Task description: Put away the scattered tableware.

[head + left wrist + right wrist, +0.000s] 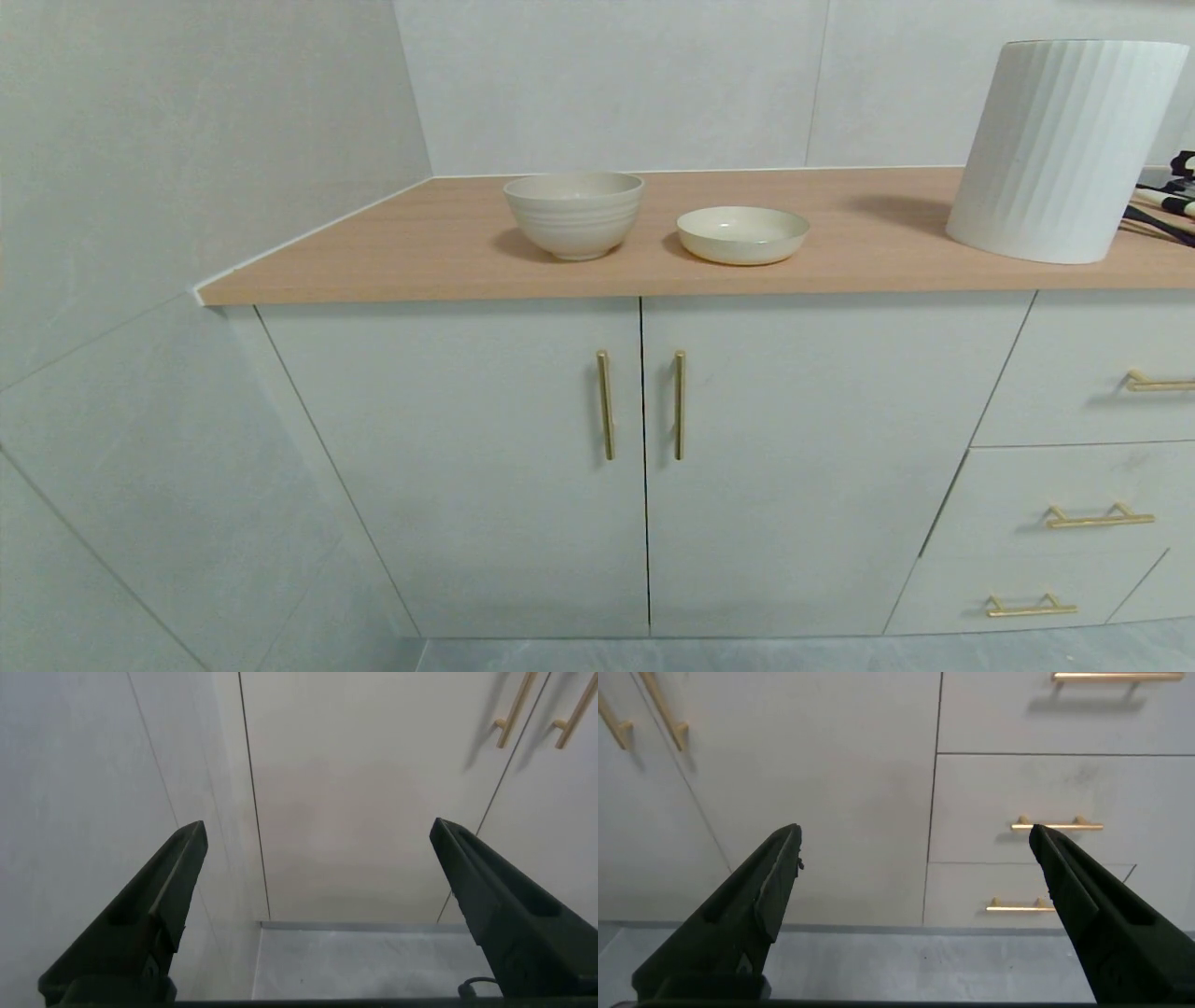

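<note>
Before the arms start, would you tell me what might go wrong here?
The bowl and the dish stand close together on the counter, so grasping one might nudge the other. The cabinet doors are shut and their handles nearly adjacent; the open right gripper might catch both.

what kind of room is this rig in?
Probably a kitchen, or a mock-up of one: a wood-look countertop on pale cabinets with brass handles, tiled walls, and a bowl and shallow dish on top.
</note>
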